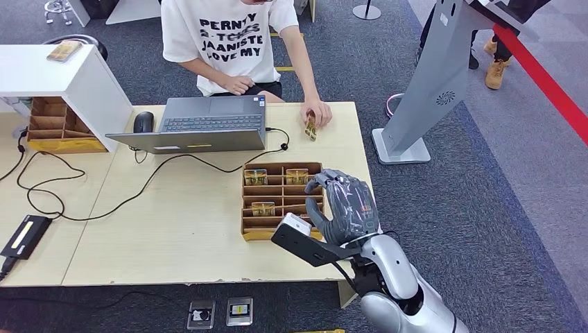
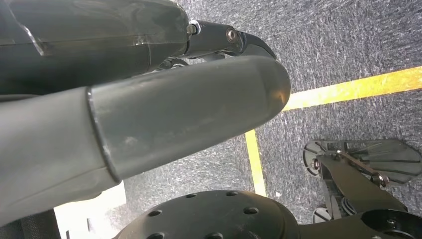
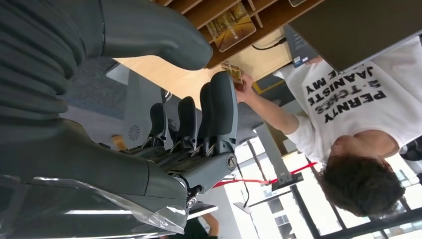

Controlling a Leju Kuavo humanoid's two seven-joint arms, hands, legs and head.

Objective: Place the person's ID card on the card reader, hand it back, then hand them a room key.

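A person in a white printed T-shirt (image 1: 232, 38) sits at the far side of the table and holds a yellowish card (image 1: 310, 127) on edge at the table's far rim. The same card (image 3: 232, 73) appears beyond my fingertips in the right wrist view. My right hand (image 1: 344, 207) hovers over the right end of a wooden compartment tray (image 1: 247, 208), fingers spread, holding nothing. The tray holds room key cards (image 1: 255, 177). A black power adapter (image 1: 26, 236) lies at the table's near left. My left hand (image 2: 149, 114) hangs over the carpet with nothing in it.
An open laptop (image 1: 201, 125) and a mouse (image 1: 143, 121) sit mid-table, with black cables (image 1: 83, 201) trailing left. A white shelf box (image 1: 55, 69) tops a wooden organiser (image 1: 59, 128) at far left. A grey kiosk stand (image 1: 430, 83) rises right of the table.
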